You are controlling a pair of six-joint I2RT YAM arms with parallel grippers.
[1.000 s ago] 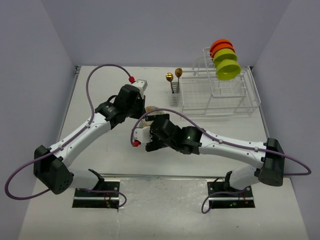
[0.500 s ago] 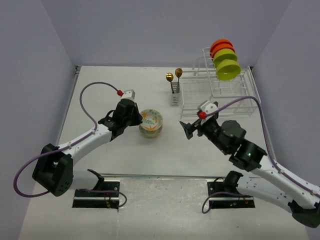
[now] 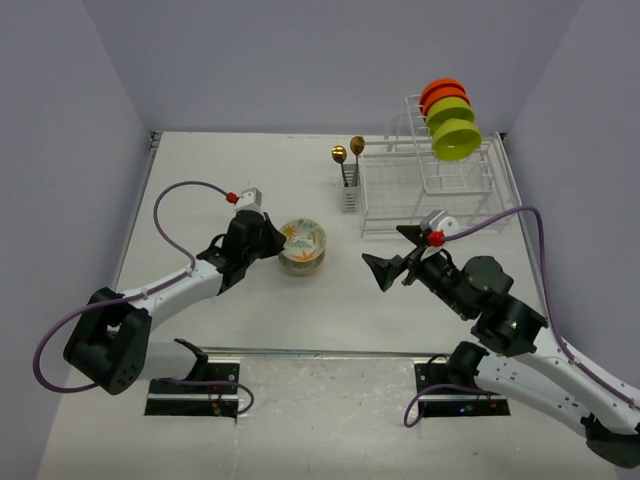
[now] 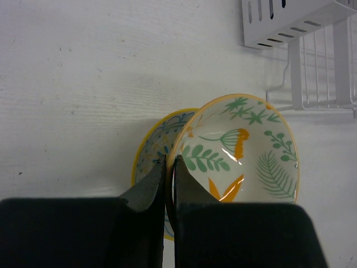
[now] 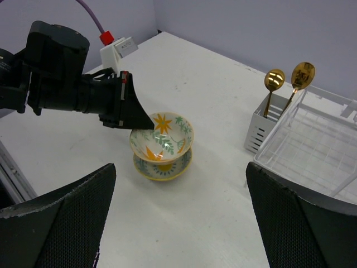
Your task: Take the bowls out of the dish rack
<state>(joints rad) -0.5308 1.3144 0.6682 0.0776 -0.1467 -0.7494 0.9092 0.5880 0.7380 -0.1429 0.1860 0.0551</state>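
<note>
**Top view.** The rack [image 3: 440, 195] stands at the upper right of the table [image 3: 200, 180]. In its raised tier two orange bowls [image 3: 442, 92] and two green bowls [image 3: 456, 138] stand on edge in a row, the orange pair behind. The caddy [image 3: 350, 196] at the rack's left side holds two spoons [image 3: 357, 146]. Left of centre, well apart from the rack, an upper bowl [image 3: 303, 238] with a floral pattern is held tilted just above a lower bowl [image 3: 300, 264]. The left gripper [image 3: 277, 241] meets the upper bowl's left rim. The right gripper [image 3: 390, 255] hangs right of centre, touching nothing, its jaws spread.

**Left wrist view.** The left gripper [image 4: 170, 163] enters from the bottom edge. Its two fingers [image 4: 146, 192] are clenched on the near rim of the upper bowl [image 4: 245, 145], one outside the wall and one inside. The lower bowl [image 4: 149, 146] shows from beneath at the left. The caddy [image 4: 284, 22] and rack [image 4: 321, 61] fill the upper right corner.

**Right wrist view.** The right fingers [image 5: 61, 218] sit at the lower left and lower right corners, far apart and holding nothing. At centre the upper bowl [image 5: 164, 137] is tilted above the lower bowl [image 5: 162, 169]. The left gripper [image 5: 143, 125] reaches in from the upper left and pinches the upper bowl's rim. The spoons [image 5: 273, 81], caddy [image 5: 263, 131] and rack [image 5: 315, 142] lie at the right.
</note>
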